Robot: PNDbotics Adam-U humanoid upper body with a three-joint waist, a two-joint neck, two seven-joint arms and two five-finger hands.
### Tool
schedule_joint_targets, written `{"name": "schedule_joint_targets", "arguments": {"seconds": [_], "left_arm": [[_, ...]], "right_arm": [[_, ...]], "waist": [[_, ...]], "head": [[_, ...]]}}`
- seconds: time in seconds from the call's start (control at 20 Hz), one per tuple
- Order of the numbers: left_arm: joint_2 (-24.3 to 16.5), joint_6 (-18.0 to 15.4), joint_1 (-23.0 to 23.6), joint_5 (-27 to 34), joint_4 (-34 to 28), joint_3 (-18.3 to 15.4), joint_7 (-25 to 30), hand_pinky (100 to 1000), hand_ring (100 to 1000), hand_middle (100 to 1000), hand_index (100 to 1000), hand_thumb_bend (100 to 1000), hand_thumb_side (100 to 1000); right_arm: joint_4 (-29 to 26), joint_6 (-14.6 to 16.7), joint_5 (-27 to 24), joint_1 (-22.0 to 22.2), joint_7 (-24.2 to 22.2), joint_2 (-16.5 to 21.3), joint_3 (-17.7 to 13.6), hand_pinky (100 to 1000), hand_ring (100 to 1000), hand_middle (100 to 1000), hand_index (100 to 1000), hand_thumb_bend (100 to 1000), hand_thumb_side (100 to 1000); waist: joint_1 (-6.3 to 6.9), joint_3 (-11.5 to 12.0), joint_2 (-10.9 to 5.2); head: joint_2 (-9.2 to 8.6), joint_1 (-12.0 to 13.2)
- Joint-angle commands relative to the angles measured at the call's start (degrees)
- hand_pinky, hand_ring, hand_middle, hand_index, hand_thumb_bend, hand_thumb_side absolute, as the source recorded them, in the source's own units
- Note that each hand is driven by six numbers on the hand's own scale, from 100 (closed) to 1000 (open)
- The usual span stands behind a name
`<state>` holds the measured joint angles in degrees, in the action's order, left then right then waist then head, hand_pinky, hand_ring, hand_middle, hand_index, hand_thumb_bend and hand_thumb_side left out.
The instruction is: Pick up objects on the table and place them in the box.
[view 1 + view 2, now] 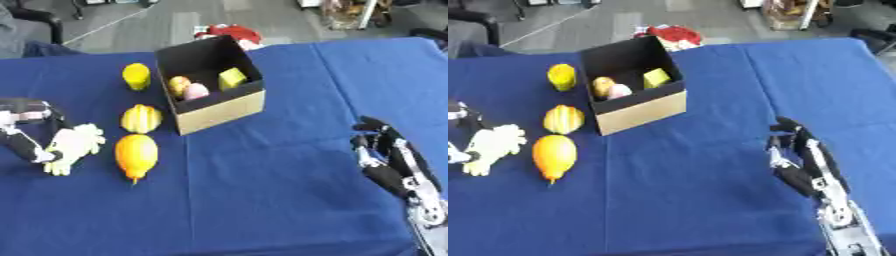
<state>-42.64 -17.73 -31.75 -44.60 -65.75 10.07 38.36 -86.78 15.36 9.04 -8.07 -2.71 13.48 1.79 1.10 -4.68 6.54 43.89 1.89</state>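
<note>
Lying on blue table [289, 200]: smooth orange-yellow fruit [136, 155], stem end toward viewer.

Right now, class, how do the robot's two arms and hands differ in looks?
The left hand is black with silver joints, with a pale yellowish-white toy at its fingers, on a black arm with a light band. The right hand is black with silver joints, and its arm ends in bare silver metal near the lower edge.

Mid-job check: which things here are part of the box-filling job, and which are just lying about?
Job:
- cardboard box, three small items already inside
- orange-yellow fruit
- ribbed yellow fruit
- yellow cup-shaped object
- left hand, nearest the fruit, and the pale yellowish-white toy at its fingers
- right hand, idle

Lying about:
- red object beyond the table
</note>
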Motion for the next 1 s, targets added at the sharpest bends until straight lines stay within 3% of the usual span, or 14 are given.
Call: {"name": "schedule_joint_targets", "arguments": {"seconds": [0.05,0.1,0.15,0.3,0.6,0.8,1.0], "left_arm": [[-1.2,0.5,-0.4,-1.2,-0.2,-0.4,-2.7,669,579,579,738,339,239],[-1.0,0.7,-0.5,-1.4,-0.2,-0.5,-3.7,623,525,517,685,273,262],[-0.9,0.9,-0.6,-1.5,-0.4,-0.6,-4.7,614,514,504,673,295,223],[-0.6,1.4,-1.0,-1.3,-1.1,-0.9,-8.0,556,429,405,570,202,210],[-0.6,1.6,-3.7,1.3,-4.7,-2.3,-11.8,552,410,383,550,134,192],[0.9,2.3,-8.9,2.3,-7.6,-3.2,-13.3,561,427,388,557,134,170],[5.0,2.5,-15.2,0.8,-8.1,-3.0,-14.6,557,433,389,553,127,151]], "right_arm": [[-0.7,0.1,0.4,-0.6,0.0,1.1,-0.2,749,669,737,883,100,290],[-0.7,0.0,0.4,-0.5,0.0,1.1,-0.2,750,670,737,883,100,290],[-0.7,0.0,0.4,-0.5,0.0,1.1,-0.2,750,670,737,883,100,290],[-0.6,0.0,0.4,-0.5,0.0,1.1,-0.3,750,670,737,883,100,290],[-0.6,0.0,0.4,-0.4,0.0,1.1,-0.3,750,670,737,883,100,288],[-0.5,0.0,0.4,-0.3,-0.2,1.0,-0.1,750,670,737,884,100,289],[-0.3,0.1,0.3,-0.2,-0.4,0.9,0.2,750,670,737,884,100,287]], "waist": [[0.62,-0.1,-0.49],[0.62,-0.1,-0.49],[0.61,-0.1,-0.49],[0.59,-0.1,-0.52],[0.60,-0.1,-0.60],[0.50,-0.3,-0.91],[0.27,-0.8,-1.20]], "head": [[0.23,0.1],[0.23,0.0],[0.23,0.0],[0.23,0.0],[0.23,-0.1],[0.23,0.1],[0.23,0.4]]}}
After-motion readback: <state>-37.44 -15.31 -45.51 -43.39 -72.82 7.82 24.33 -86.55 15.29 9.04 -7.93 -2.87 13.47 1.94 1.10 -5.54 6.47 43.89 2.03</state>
